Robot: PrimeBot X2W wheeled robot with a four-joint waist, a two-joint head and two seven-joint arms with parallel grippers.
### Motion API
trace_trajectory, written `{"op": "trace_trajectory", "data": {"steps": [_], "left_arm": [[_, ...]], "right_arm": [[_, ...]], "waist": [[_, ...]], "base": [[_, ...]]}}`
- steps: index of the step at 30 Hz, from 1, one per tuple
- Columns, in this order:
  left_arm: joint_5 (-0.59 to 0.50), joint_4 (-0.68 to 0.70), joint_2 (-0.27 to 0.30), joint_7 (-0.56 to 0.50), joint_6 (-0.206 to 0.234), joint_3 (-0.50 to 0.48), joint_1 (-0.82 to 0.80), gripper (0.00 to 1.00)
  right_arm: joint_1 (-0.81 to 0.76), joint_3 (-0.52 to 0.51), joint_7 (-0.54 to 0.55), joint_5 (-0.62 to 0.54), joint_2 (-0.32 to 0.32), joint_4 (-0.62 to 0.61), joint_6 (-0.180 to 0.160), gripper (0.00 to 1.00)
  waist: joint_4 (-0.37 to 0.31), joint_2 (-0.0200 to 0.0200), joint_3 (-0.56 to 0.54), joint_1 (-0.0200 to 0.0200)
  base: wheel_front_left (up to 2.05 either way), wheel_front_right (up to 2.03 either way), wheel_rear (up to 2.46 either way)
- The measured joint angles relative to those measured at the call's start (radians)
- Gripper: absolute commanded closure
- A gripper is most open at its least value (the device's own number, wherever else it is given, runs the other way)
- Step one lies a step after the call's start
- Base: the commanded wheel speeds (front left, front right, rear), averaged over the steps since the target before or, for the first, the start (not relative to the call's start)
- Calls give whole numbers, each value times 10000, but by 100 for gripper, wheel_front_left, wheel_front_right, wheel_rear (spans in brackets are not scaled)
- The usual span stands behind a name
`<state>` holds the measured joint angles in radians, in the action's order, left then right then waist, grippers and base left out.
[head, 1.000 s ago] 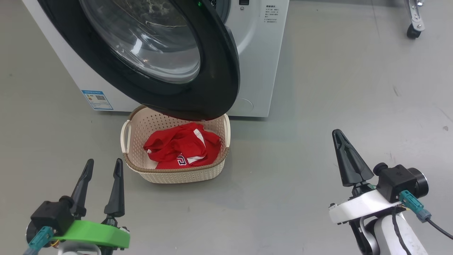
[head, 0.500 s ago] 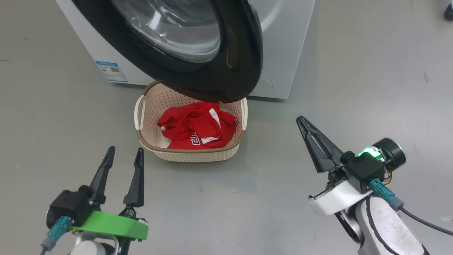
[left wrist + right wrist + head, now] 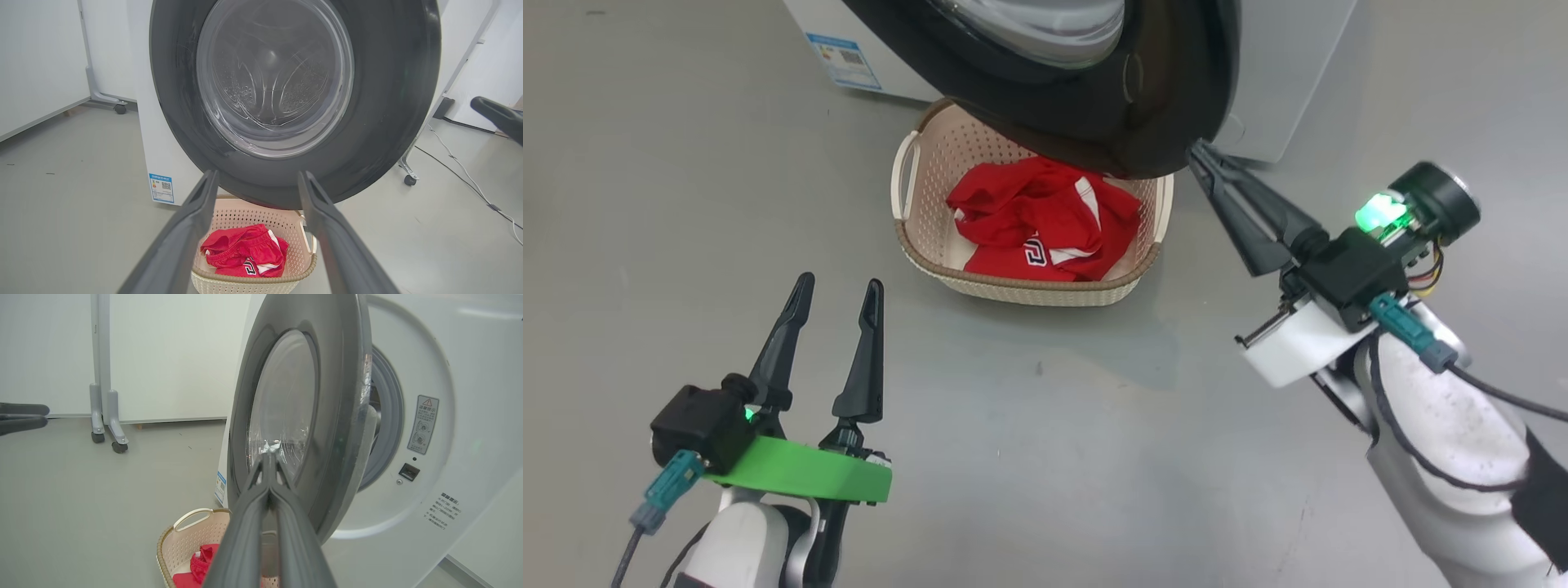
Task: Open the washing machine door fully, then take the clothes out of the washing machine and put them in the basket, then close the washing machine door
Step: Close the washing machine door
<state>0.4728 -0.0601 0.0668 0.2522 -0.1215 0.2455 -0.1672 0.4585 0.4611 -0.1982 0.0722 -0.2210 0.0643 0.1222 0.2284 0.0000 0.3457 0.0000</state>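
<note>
The washing machine door (image 3: pixel 1160 114) stands partly open, its black rim hanging over the far end of the basket (image 3: pixel 1029 290). The red clothes (image 3: pixel 1045 220) lie inside the basket. My right gripper (image 3: pixel 1199 151) is shut with nothing in it, and its tip sits at the door's lower right edge. The right wrist view has that tip (image 3: pixel 267 455) before the door's outer face (image 3: pixel 347 416), beside the white washing machine (image 3: pixel 449 477); contact cannot be told. My left gripper (image 3: pixel 840 284) is open, nearer than the basket, pointing at the door's glass (image 3: pixel 273 81).
A blue label (image 3: pixel 845 53) marks the machine's lower left corner. Wheeled stand legs (image 3: pixel 108 433) stand left of the machine and a caster (image 3: pixel 408 177) to its right. A cable (image 3: pixel 461 171) runs over the grey floor there.
The head camera has swung, shifting the whole picture. My shut right gripper has moved in from the open floor to the door's lower right edge. The left gripper stays open in place.
</note>
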Motion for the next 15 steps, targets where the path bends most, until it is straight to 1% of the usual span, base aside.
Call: {"op": "trace_trajectory", "data": {"steps": [4,7,12,15], "left_arm": [[27,52,-113,0,0,19,-275,0],[29,52,-161,0,-6,15,-465,0],[-8,0,-194,0,-27,138,-693,0],[-8,-52,-203,0,-27,134,-823,0]], "right_arm": [[810,-12,188,82,-330,109,0,100],[1455,-8,276,349,-537,316,0,100],[1995,-23,303,545,-805,734,0,100],[2147,-178,291,723,-848,1049,0,100]], "waist": [[308,0,457,0],[602,0,890,0],[911,0,1345,0],[1070,0,1520,0]], "base": [[0,0,0],[0,0,0],[0,0,0],[0,0,0]]}}
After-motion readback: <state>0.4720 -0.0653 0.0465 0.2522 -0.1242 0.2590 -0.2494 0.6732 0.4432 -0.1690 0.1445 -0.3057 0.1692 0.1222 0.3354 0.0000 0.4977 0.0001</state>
